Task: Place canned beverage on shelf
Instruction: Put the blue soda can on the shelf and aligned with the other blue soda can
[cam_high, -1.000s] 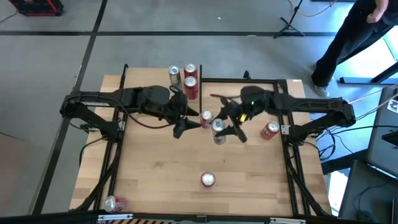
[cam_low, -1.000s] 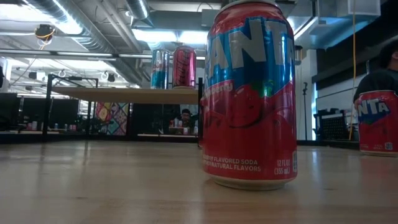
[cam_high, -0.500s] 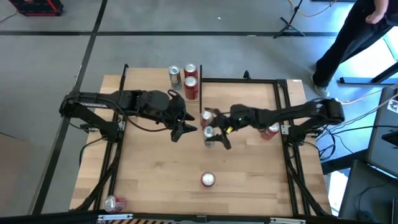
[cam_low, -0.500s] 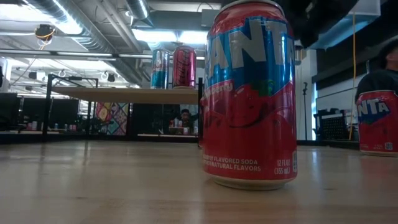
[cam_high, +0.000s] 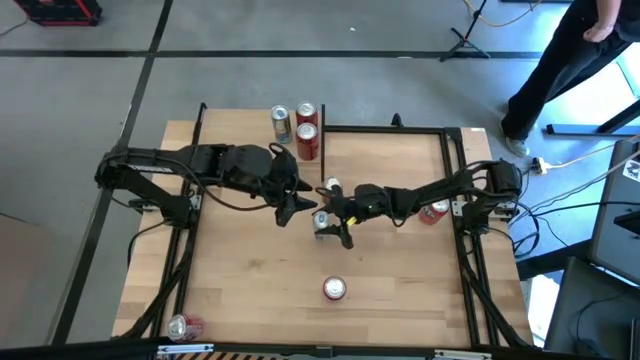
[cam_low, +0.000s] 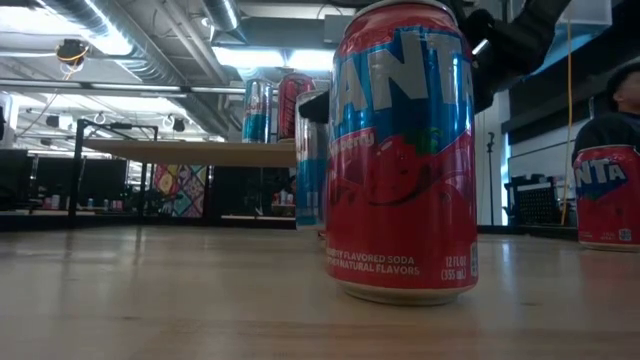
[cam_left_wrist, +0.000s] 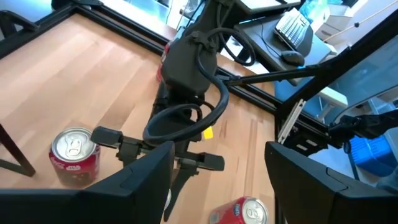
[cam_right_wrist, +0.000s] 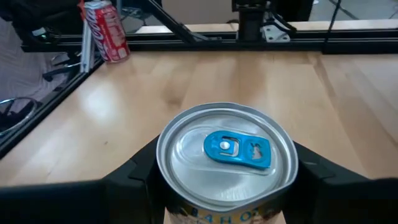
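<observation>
One drinks can (cam_right_wrist: 227, 155), silver lid and blue tab up, gripped upright between the fingers (cam_right_wrist: 134, 174) of the right gripper (cam_high: 335, 215), jaws about half open around its body. The low view shows the can still just off the desk (cam_high: 250, 290).

Lower straight down, keeping clear of the red can (cam_high: 331, 185) standing just beyond the gripper. Set it down on the desk, away from the shelf (cam_low: 200, 152), which lies farther out from the gripper on the left arm's side, raised on black uprights. Hold the can level all the way. Grip firmly but without denting the thin wall.

Mind the left gripper (cam_high: 297, 205), part open and empty, hanging just beside the right one: pass below it, not through it.

Aim for the bare desk right below the gripper, clear of the other cans, so the fingers have room either side. Lower until the base sits flat, then open fully and back away along the same line, without brushing the neighbours.
</observation>
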